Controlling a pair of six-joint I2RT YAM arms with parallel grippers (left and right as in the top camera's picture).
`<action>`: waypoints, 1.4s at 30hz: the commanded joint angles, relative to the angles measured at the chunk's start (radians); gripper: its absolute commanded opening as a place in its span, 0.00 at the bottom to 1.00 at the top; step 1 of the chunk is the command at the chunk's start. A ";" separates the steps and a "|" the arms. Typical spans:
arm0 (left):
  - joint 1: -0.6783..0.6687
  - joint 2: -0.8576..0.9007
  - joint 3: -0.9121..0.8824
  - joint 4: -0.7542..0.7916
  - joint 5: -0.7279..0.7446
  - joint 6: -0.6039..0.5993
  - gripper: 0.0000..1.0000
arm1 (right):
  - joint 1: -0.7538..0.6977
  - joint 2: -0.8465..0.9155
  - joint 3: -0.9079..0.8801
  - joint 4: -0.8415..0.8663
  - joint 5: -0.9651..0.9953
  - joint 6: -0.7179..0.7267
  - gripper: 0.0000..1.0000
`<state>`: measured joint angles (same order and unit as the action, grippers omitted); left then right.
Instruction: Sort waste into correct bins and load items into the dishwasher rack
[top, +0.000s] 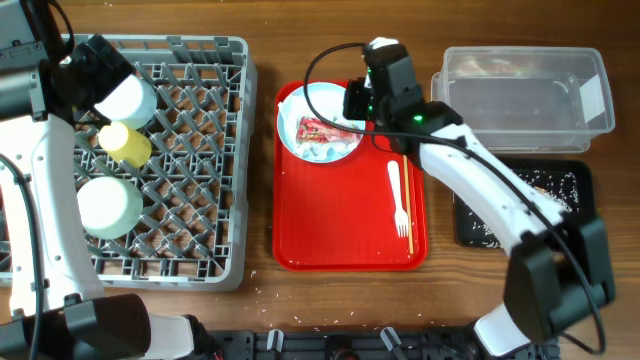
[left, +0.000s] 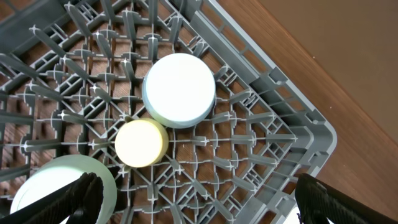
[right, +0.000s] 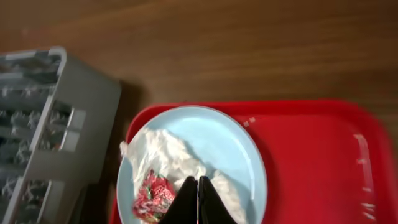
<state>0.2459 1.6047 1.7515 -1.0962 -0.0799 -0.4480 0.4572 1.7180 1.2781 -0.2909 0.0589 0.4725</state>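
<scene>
fork and chopstick lie side by side on red tray, long axes near-far, tines nearest. right gripper clenched shut over plate holding wrapper and napkin. left gripper released above rack with upturned cup, bowl. only overhead shows rice scraps in black tray, clear tub beyond

White links, black joints, looping black cable

The right arm hides from us part of the plate and one end of the chopstick, at the far side of the red tray, and part of the black tray beside it.
</scene>
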 joint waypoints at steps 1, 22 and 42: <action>-0.002 0.000 -0.005 0.003 0.005 -0.009 1.00 | -0.008 -0.122 0.005 -0.044 0.193 0.062 0.05; -0.002 0.000 -0.005 0.003 0.005 -0.009 1.00 | -0.051 0.317 0.005 -0.015 -0.322 -0.355 0.64; -0.002 0.000 -0.005 0.003 0.005 -0.009 1.00 | 0.076 0.117 0.005 -0.032 -0.244 -0.055 0.43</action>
<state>0.2459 1.6047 1.7515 -1.0962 -0.0795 -0.4480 0.4793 1.7638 1.2781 -0.3656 -0.2607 0.3351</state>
